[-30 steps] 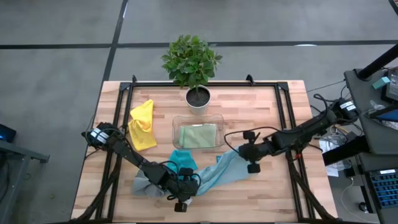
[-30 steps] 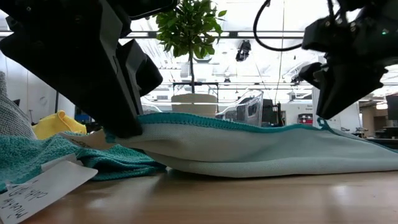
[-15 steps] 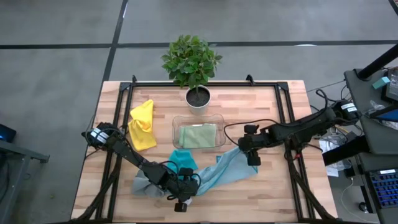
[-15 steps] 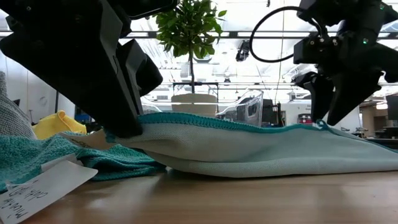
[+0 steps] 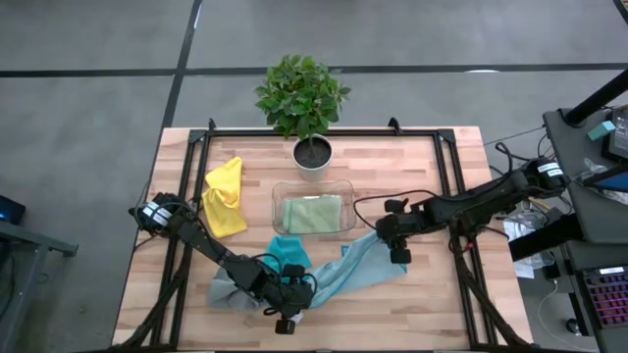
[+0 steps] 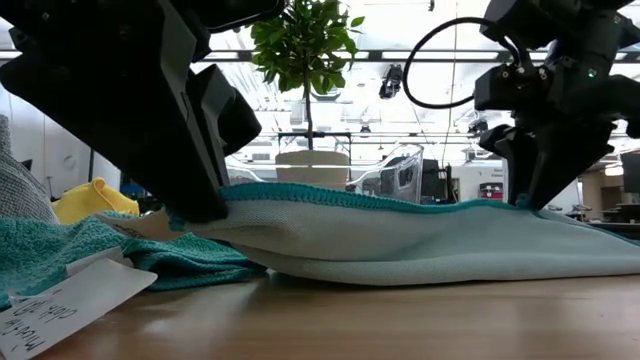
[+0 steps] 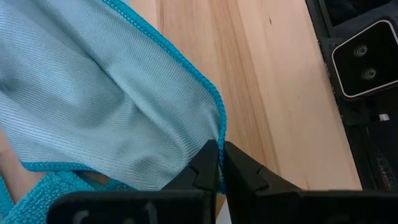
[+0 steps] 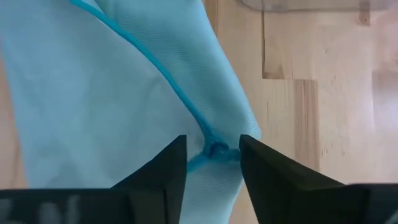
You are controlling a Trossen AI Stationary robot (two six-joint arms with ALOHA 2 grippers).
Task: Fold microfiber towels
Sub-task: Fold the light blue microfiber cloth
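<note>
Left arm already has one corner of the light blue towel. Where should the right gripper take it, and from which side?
Take the bunched corner of the light blue towel, where its darker hem knots between the right gripper fingers. Come straight down from above: the towel lies low on the table, and the left gripper pins the opposite corner.

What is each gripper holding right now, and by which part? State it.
The left gripper is shut on the light blue towel, pinching its hemmed edge. The right gripper is open, its fingers straddling a bunched corner of the same towel, not holding it.
</note>
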